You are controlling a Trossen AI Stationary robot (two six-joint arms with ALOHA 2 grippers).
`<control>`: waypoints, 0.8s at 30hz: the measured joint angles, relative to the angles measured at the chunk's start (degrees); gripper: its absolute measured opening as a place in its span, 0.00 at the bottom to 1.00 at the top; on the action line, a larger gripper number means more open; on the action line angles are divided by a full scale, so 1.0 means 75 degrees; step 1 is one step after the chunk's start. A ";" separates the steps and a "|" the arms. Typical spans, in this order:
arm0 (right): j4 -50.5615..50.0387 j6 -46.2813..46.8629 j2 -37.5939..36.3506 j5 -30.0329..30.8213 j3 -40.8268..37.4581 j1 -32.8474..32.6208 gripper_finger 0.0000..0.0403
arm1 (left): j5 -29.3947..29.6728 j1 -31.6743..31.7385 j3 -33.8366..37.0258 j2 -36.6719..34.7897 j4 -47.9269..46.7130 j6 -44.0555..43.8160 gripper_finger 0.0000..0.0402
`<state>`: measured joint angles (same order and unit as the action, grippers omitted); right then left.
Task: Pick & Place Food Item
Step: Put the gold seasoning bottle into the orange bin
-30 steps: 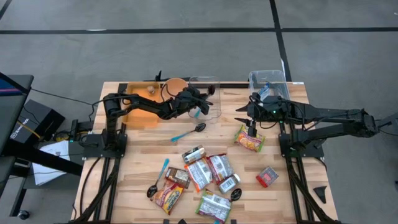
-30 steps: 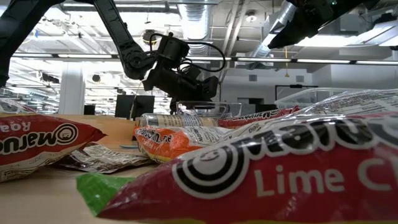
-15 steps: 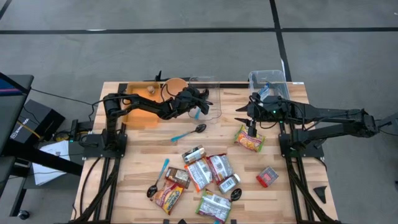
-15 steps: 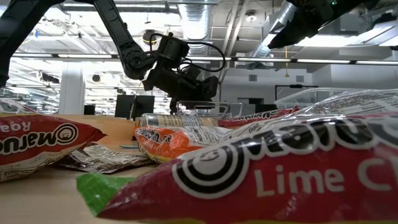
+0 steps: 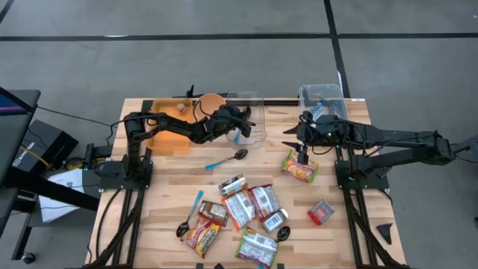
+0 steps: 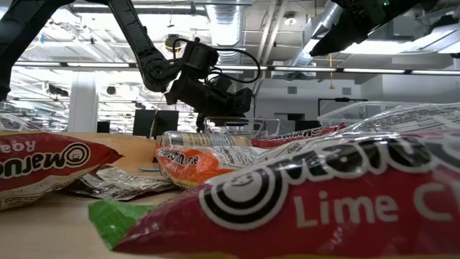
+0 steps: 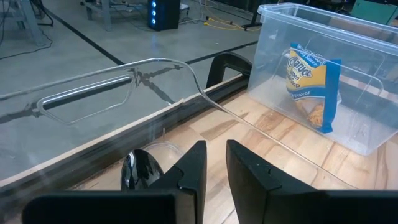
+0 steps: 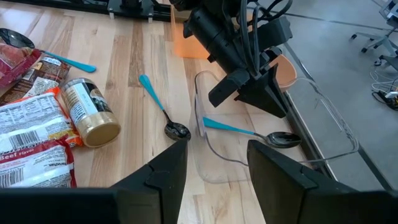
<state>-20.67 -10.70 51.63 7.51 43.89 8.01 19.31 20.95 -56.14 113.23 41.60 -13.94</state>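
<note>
My left claw (image 7: pixel 216 152) hangs over the glass dish (image 8: pixel 202 134) at the back of the table. Its fingers stand only a narrow slit apart, with bare wood showing through the gap and nothing held. A blue-handled spoon (image 8: pixel 249 132) lies under it. The spoon's bowl is inside the dish and its handle rests across the rim, apart from my fingers.

My right claw (image 8: pixel 214 152) hovers off to the right of the dish and nearer the front of the table. Its fingers are spread fairly wide and it is empty too. Just below it lies a noodle packet (image 5: pixel 301 172), flat on the wood and not gripped.

Right of the dish, along the same back edge, stands a clear plastic bin (image 7: pixel 373 62) with a snack bag (image 7: pixel 309 87) upright inside it. In front of the dish a second blue-handled spoon (image 8: pixel 160 111) rests on the table, its bowl just beside the dish's near edge. Beyond that spoon a can (image 8: pixel 93 112) lies on its side. Further forward of the dish lies a loose pile of packets (image 5: pixel 246 205).
</note>
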 joint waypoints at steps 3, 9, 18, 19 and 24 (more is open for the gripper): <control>-0.0002 0.0000 -0.0001 0.0000 -0.0001 0.0001 0.41 | 0.0002 -0.0026 0.0002 -0.0042 -0.0002 0.0010 0.14; -0.0018 0.0000 -0.0001 0.0000 -0.0001 0.0003 0.41 | -0.0125 -0.0313 0.0011 -0.0603 0.0163 0.0790 0.13; -0.0024 0.0006 0.0001 0.0000 -0.0001 0.0003 0.41 | -0.0800 -0.1336 -0.0003 -0.2890 -0.1442 0.2809 0.14; -0.0023 0.0006 -0.0001 0.0000 -0.0001 0.0003 0.41 | -0.0831 -0.1476 -0.0003 -0.3128 -0.1823 0.2916 0.14; -0.0019 0.0019 0.0000 0.0000 -0.0001 0.0000 0.41 | -0.0825 -0.2031 -0.0001 -0.4115 -0.3820 0.3067 0.14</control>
<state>-20.81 -10.56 51.63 7.51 43.88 8.01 13.13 5.72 -56.15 82.37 12.95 9.06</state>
